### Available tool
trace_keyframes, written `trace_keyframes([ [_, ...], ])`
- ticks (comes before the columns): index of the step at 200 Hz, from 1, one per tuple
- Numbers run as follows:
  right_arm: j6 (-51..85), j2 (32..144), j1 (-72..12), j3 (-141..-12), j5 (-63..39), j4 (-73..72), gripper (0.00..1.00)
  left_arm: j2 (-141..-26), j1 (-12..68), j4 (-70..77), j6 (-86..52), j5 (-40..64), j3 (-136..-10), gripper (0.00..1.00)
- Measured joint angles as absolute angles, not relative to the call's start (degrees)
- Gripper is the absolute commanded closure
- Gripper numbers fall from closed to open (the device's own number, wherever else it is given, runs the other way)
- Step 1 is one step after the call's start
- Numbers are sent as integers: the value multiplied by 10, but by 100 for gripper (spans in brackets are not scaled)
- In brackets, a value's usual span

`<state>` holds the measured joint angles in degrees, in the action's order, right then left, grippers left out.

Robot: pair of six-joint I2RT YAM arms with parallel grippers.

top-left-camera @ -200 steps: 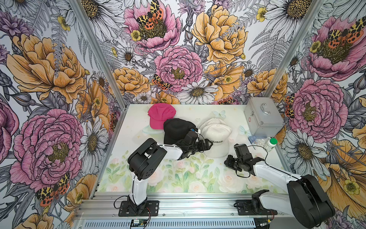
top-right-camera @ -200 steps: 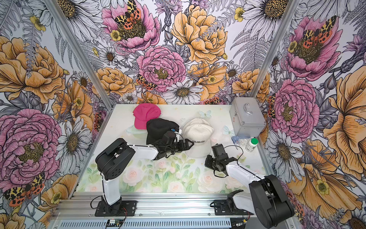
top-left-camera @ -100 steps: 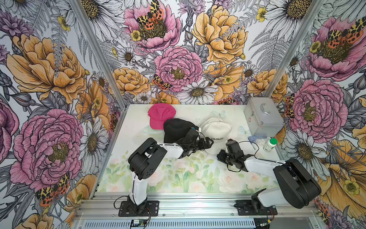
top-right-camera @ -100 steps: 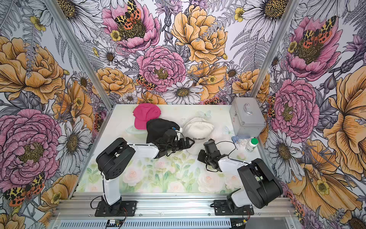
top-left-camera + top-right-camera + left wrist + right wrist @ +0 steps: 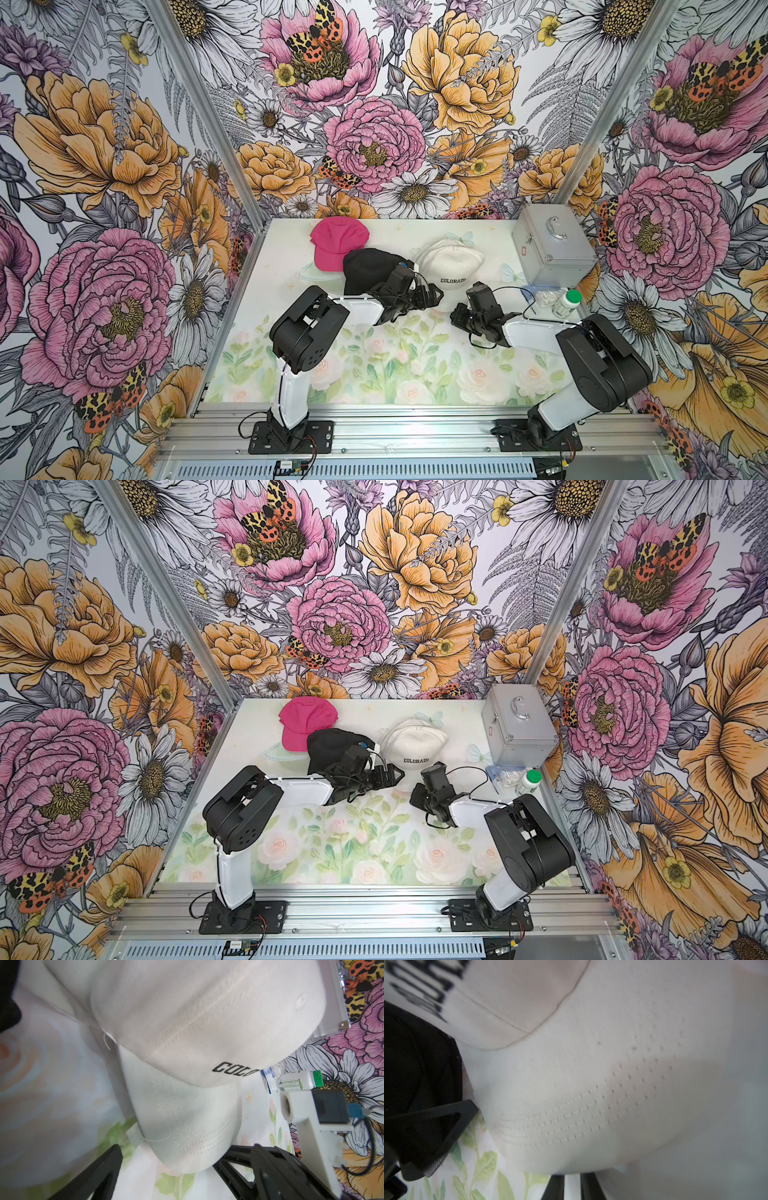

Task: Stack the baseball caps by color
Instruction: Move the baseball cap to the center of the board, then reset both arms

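Just beside cream cap point(image 5: 451, 259), left fingers point(image 5: 110, 1157).

floral table point(image 5: 374, 374) | pink cap point(image 5: 338, 245) 11 o'clock | black cap point(image 5: 368, 270) 10 | cream cap point(image 5: 451, 262) 12 | silver case point(image 5: 548, 249) 2 | bottle point(image 5: 567, 303) 3

pink cap point(image 5: 338, 243) at back, black cap point(image 5: 365, 270) against it, cream cap point(image 5: 451, 259) (black colorado lettering) nearby, brim forward

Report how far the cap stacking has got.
Still under way: pink cap, black cap and cream cap each form one colour group; how many lie in each is hidden. In hand: the open left fingers flank the cream brim, and the nearly closed right fingers sit at its edge, no grip visible. Left: at least squaring up the cream pile.
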<state>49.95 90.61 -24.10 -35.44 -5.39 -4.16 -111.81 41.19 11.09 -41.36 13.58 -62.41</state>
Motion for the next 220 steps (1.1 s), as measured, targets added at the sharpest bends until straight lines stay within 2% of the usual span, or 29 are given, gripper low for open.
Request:
trace_keyframes([
  [84, 495, 966, -240, -433, -45, -20, 70, -917, 404, 40, -360, 68, -567, 1],
  [119, 491, 960, -240, -432, -45, -14, 58, -856, 347, 21, -345, 33, -507, 1],
  [127, 491, 954, -240, -427, -45, -14, 55, -843, 335, 14, -340, 25, -495, 1],
  [160, 497, 912, -240, -388, -52, -1, 55, -782, 287, -10, -323, -13, -458, 1],
  [220, 484, 774, -240, -349, -58, 109, 34, -642, 172, -38, -289, -88, -389, 1],
])
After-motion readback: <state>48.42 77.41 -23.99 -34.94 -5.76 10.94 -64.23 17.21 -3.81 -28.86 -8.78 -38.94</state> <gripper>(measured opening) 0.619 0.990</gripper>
